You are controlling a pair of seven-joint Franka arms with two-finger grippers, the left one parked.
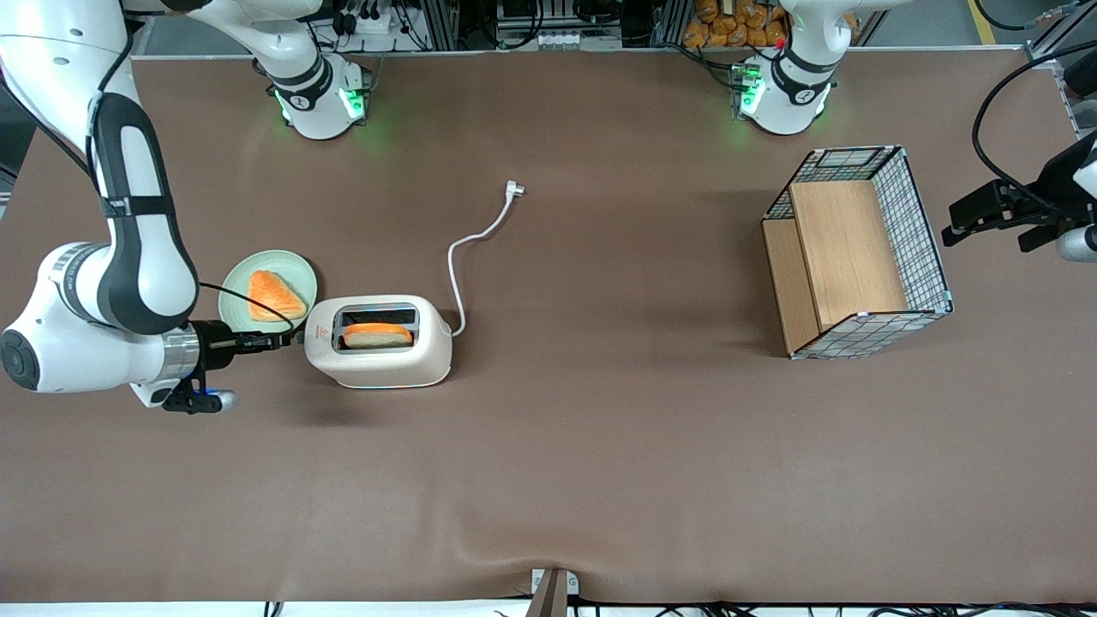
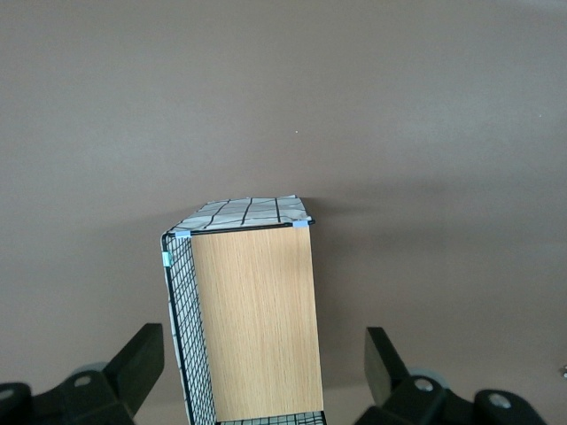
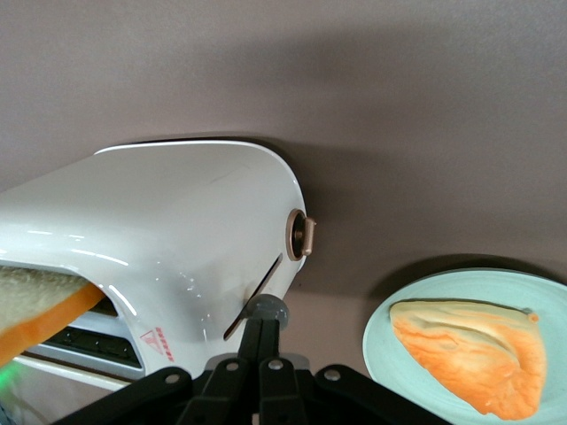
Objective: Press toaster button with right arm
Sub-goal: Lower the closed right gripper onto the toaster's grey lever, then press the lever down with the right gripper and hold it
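Note:
The cream-white toaster stands on the brown table with a slice of toast in one slot. Its narrow end face with the red mark points toward the working arm's end of the table. The toaster button, a small grey tab on a dark slit in that face, touches the tips of my right gripper. The gripper is shut with its two fingers pressed together and nothing between them. The right arm reaches steeply down at the toaster's end.
A pale green plate with an orange-crusted bread piece lies beside the gripper, just farther from the front camera. A round knob sits on the toaster's end face. The white cord trails away. A wire-and-wood basket stands toward the parked arm's end.

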